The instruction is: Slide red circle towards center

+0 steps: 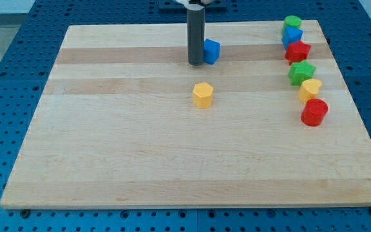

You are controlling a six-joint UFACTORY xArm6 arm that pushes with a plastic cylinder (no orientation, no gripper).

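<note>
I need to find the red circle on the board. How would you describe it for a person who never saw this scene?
Look at the wooden board and follow the column of blocks along the view's right edge down to its lowest block. That is the red circle, a round red cylinder just below a yellow block. The other red block sits higher and has points.

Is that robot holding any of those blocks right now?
No, it holds nothing. My tip only pushes; it stands beside a blue block, far from the red circle.

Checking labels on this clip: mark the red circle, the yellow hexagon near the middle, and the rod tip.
red circle point(314, 112), camera view, its front side face
yellow hexagon point(203, 95), camera view, its front face
my tip point(196, 63), camera view, rod's lower end
</note>
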